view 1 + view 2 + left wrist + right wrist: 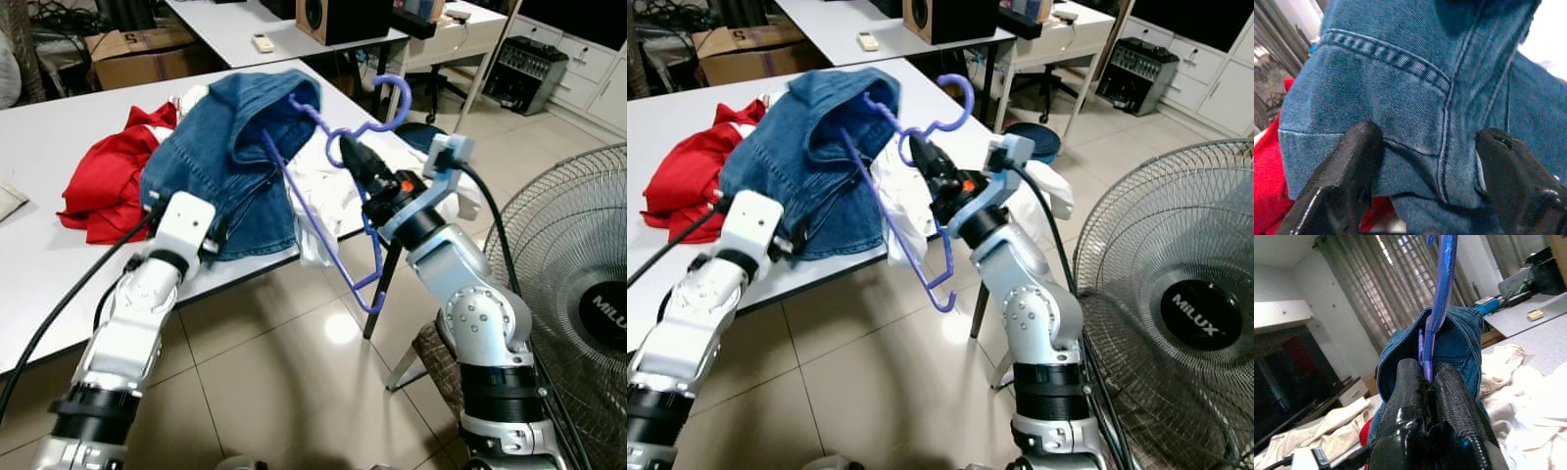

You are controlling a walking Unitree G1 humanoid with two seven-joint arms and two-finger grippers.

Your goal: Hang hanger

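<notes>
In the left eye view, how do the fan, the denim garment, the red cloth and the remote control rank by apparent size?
1. fan and denim garment: alike, fan is nearer
2. red cloth
3. remote control

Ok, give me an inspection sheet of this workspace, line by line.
Surface: white table, clothes heaped on it.
Job's things: purple hanger, one arm inside the blue denim garment.
Clutter: red garment; white garment.
Grippers: right gripper shut on the hanger below its hook; left gripper open against the denim's lower edge.
Cables: black cable along the left arm.
Surroundings: floor fan, cardboard box, speaker.
</notes>
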